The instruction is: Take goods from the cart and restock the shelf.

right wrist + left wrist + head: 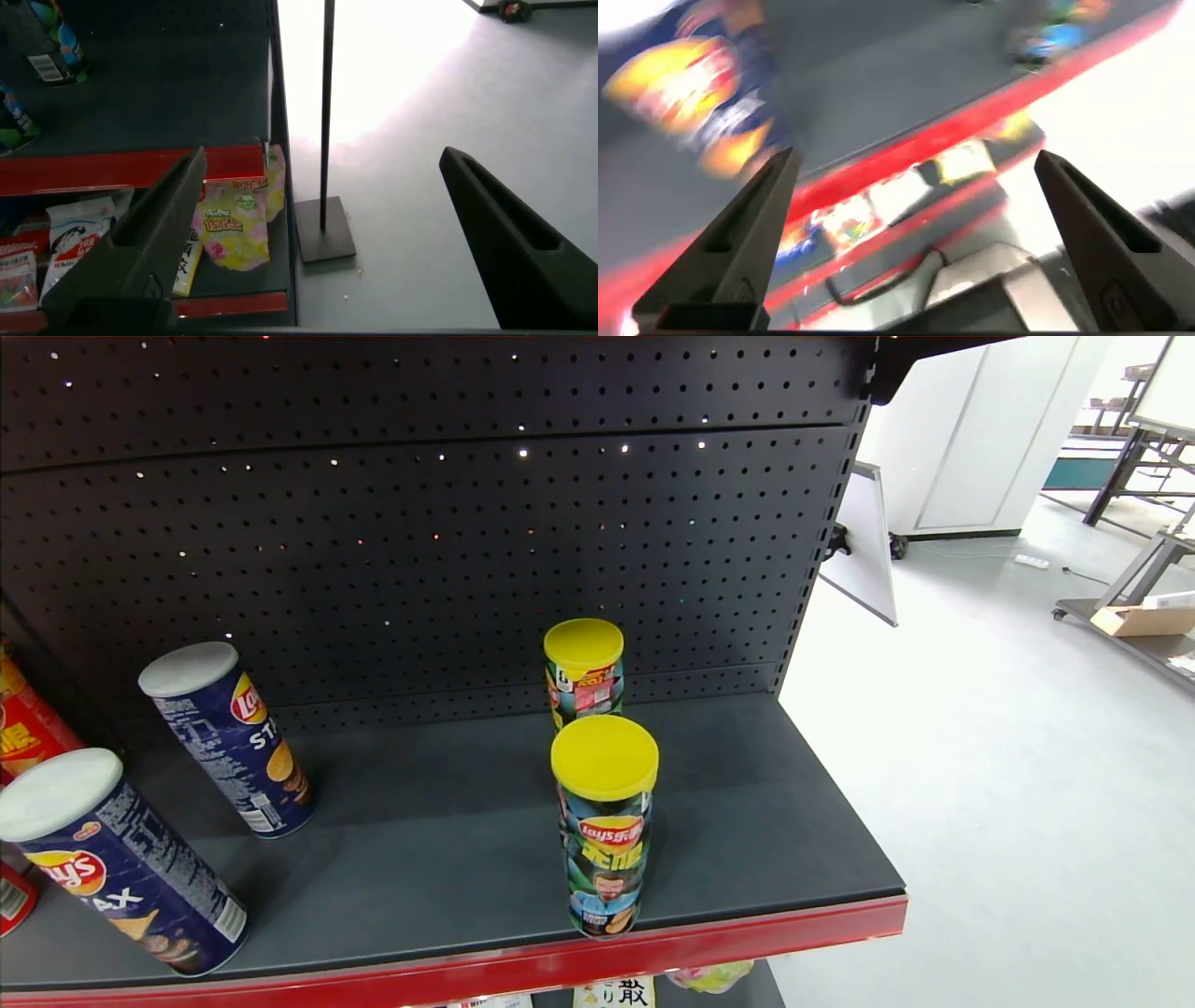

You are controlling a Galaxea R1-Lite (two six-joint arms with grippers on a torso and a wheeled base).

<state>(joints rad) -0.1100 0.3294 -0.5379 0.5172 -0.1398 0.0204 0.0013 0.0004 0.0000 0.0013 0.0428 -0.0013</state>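
The left gripper (917,157) and right gripper (324,152) both gape wide and empty. A cylindrical yellow-lidded can (605,831) stands upright near the front edge of the matte shelf (448,821), with a twin can (584,672) behind it against the perforated pegboard (420,541).

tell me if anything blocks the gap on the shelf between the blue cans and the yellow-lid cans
Nothing visible does. The shelf is bare between the rear blue can and the front yellow-lid can, from its red front edge back to the pegboard.
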